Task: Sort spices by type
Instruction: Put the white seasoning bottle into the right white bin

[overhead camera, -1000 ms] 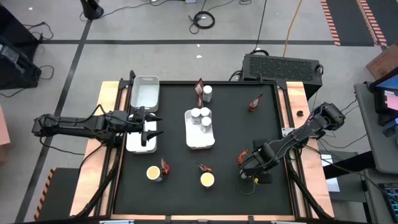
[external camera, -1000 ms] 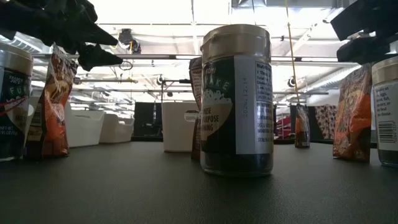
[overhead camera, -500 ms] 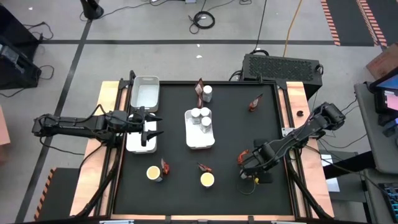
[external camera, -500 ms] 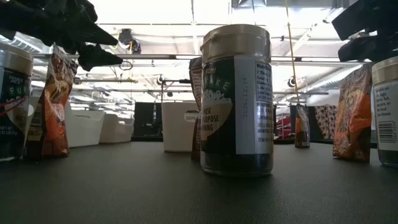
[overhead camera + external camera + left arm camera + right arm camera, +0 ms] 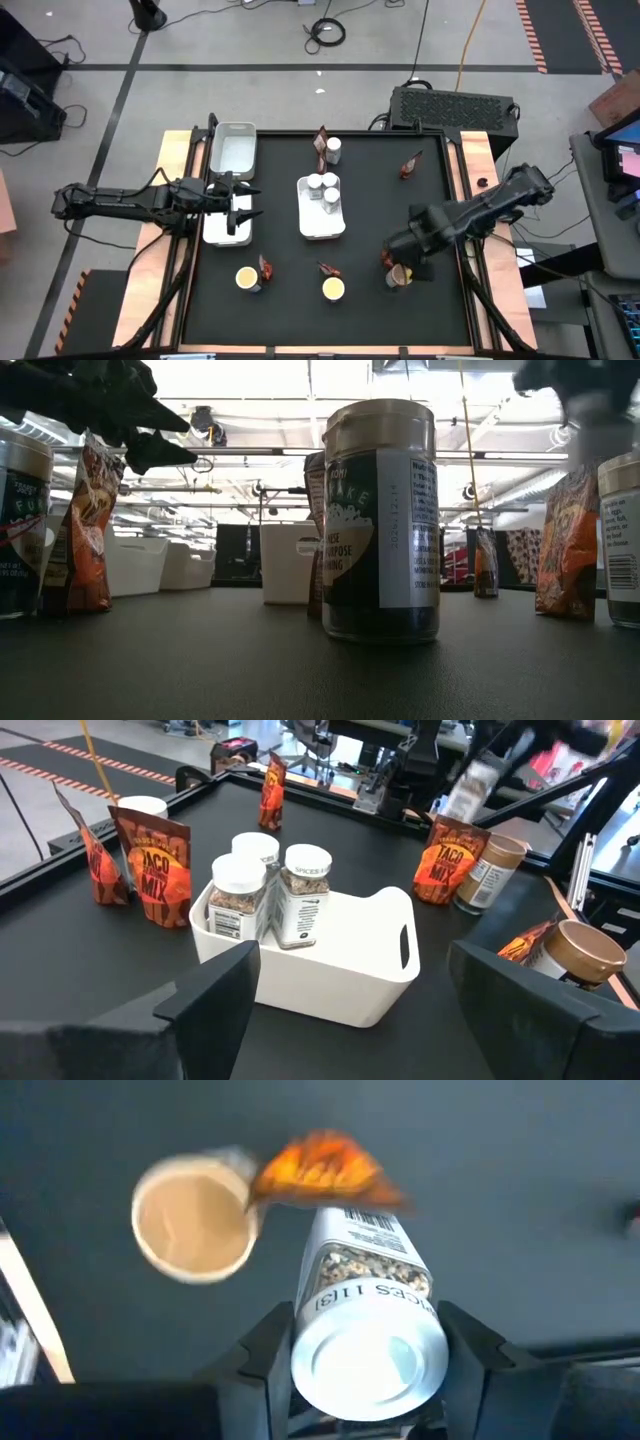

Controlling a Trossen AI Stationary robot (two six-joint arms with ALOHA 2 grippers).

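White-capped jars (image 5: pixel 322 186) — three — are already binned in the centre tray (image 5: pixel 322 225), a fourth (image 5: pixel 366 1312) is clamped by the right end effector (image 5: pixel 412 250), while tubs (image 5: pixel 333 289) and packets (image 5: pixel 411 165) remain scattered on the desk (image 5: pixel 380 200) — the left end effector (image 5: pixel 243 203) is held apart at frame left.

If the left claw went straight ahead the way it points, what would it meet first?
Probably the white tray holding three white-capped jars, which sits directly ahead of the open left claw. Depth is uncertain, but nothing else shows in between.

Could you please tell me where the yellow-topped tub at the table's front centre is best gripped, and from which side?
Probably the tub by its round body below the lid, from straight above, fingers left and right: it stands upright, and a packet sits close behind it.
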